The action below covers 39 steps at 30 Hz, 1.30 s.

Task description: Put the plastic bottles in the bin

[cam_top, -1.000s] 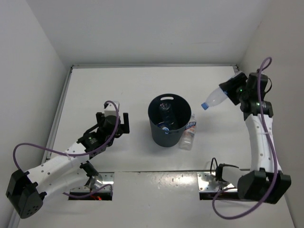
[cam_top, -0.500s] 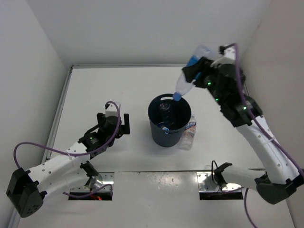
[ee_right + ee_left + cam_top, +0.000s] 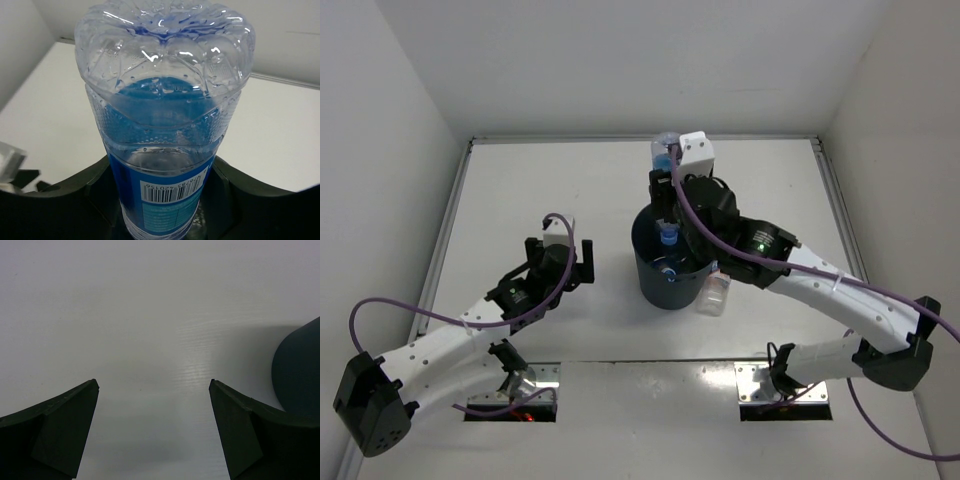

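Note:
A clear plastic bottle (image 3: 664, 160) with a blue label (image 3: 165, 190) hangs cap down over the bin (image 3: 653, 288), its blue cap (image 3: 667, 237) level with the rim. My right gripper (image 3: 666, 196) (image 3: 162, 202) is shut on its labelled middle. The bin is a dark grey round bucket at the table's centre, with another bottle (image 3: 670, 272) partly visible inside. One more bottle (image 3: 717, 291) lies on the table against the bin's right side. My left gripper (image 3: 566, 262) (image 3: 153, 390) hangs open left of the bin, over bare table, with nothing between its fingers.
White walls enclose the table on the left, back and right. The bin's dark wall (image 3: 299, 372) shows at the right edge of the left wrist view. Both arm bases sit on metal plates (image 3: 775, 385) at the near edge.
My right arm has swung from the far right to above the bin, carrying the bottle and turning it cap down. The left arm has not moved.

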Motion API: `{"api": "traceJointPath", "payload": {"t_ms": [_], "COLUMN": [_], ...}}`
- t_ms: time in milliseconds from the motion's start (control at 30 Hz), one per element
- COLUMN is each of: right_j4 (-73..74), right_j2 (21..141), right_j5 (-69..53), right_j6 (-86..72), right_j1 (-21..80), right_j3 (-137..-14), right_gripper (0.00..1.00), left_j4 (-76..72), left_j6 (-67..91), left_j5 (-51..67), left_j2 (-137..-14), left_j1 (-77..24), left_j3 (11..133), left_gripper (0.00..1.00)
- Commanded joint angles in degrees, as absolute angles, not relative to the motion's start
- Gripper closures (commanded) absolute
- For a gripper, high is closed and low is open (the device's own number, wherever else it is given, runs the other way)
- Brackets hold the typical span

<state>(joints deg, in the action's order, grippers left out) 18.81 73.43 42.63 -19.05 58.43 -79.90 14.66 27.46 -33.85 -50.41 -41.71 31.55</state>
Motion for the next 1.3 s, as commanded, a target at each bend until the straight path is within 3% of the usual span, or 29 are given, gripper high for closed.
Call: {"api": "traceJointPath", "payload": {"t_ms": [0, 400, 500, 633, 933, 1067, 1267], "right_j4": [20.8, 26.5, 28.3, 28.8, 24.1, 32.1, 37.6], "right_j2": [74.8, 72.6, 72.6, 71.9, 64.6, 62.6, 59.1], "right_j5": [53.2, 54.3, 54.3, 55.7, 63.7, 55.6, 21.4], "right_j6": [-16.8, -24.9, -26.2, -26.2, -26.2, -34.3, -45.3], "right_j1": [59.0, 59.0, 59.0, 57.8, 51.6, 41.9, 15.2], "right_j3": [-81.6, -76.1, -76.1, -76.6, -77.8, -77.1, -68.0], "right_gripper": [0.52, 0.33, 0.23, 0.00, 0.00, 0.00, 0.00], "left_j4": [12.9, 12.9, 12.9, 12.9, 12.9, 12.9, 12.9], "left_j6": [27.3, 27.3, 27.3, 27.3, 27.3, 27.3, 27.3], "left_j5": [-33.9, -33.9, -33.9, -33.9, -33.9, -33.9, -33.4], "left_j2": [-50.3, -50.3, -50.3, -50.3, -50.3, -50.3, -50.8], "left_j1": [-42.5, -42.5, -42.5, -42.5, -42.5, -43.0, -43.0], "left_j3": [31.5, 31.5, 31.5, 31.5, 31.5, 31.5, 31.5], "left_gripper": [0.01, 0.01, 0.01, 0.01, 0.01, 0.01, 0.01]}}
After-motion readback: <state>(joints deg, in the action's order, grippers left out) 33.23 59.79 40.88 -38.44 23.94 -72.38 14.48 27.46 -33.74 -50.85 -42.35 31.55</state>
